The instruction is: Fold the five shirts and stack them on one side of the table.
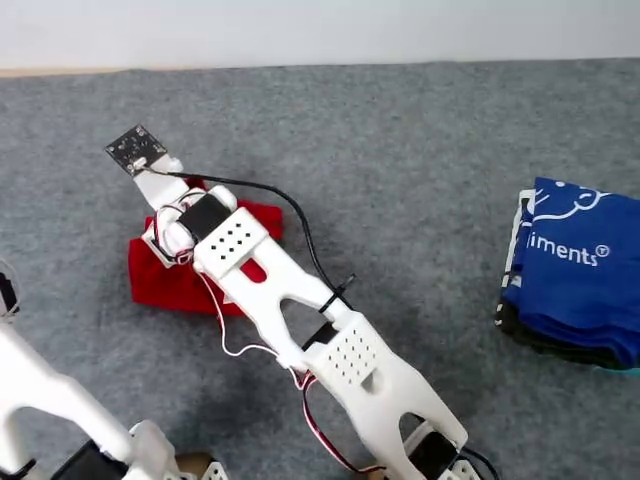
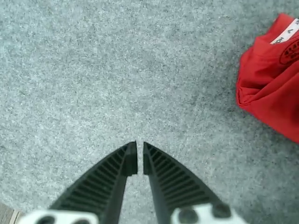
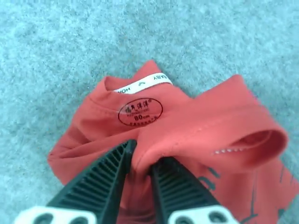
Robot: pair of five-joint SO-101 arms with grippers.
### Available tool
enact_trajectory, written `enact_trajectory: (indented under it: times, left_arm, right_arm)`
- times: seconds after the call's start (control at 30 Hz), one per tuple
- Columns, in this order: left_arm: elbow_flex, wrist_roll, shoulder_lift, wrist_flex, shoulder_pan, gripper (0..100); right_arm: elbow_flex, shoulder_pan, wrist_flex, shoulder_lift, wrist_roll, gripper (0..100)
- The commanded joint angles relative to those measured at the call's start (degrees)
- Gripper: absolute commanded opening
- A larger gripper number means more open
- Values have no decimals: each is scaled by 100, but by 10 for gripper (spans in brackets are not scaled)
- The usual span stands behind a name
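Observation:
A red shirt [image 1: 172,285] lies crumpled on the grey table at the left. In the right wrist view its collar, with a white tag and an oval print, faces up [image 3: 187,126]. My right gripper [image 3: 142,156] is shut on a fold of this red shirt just below the collar; from above, the right arm reaches diagonally across the table to it [image 1: 168,238]. My left gripper [image 2: 140,156] hovers over bare carpet with its fingers closed and nothing between them. An edge of the red shirt [image 2: 271,88] lies off to its side.
A stack of folded shirts [image 1: 575,285], a blue one on top, sits at the table's right edge. The left arm's white link [image 1: 50,390] is at the bottom left corner. Grey carpet [image 1: 400,150] covers the table.

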Motion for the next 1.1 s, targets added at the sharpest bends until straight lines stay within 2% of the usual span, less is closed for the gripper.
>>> enact_trajectory:
  times: [0.0, 0.07, 0.23, 0.5, 0.63, 0.8, 0.93, 1.07]
  left_arm:
    - [-13, -18, -185, -158, 44, 29]
    - [-13, -18, -185, -211, 44, 29]
    - [-4, -18, -185, -220, 149, 29]
    - [-4, -18, -185, -220, 387, 29]
    - [-4, -44, -185, -220, 360, 29]
    - [-4, -44, -185, -220, 352, 29]
    - [-13, -26, -185, -211, 352, 29]
    - [-31, -26, -185, -202, 352, 29]
  right_arm:
    - [-580, -110, -13, 119, 70, 17]
    - [-703, -127, 4, 251, 44, 50]
    - [-1046, -180, 163, 295, -246, 210]
    - [-1855, -646, 1200, -154, 26, 216]
    - [-1916, -365, 1824, -391, 18, 206]
    - [-1916, 374, 2484, -479, 35, 88]
    - [-1855, 840, 2862, -488, 527, 5]
    - [-1442, 1297, 2862, -690, 554, 9]
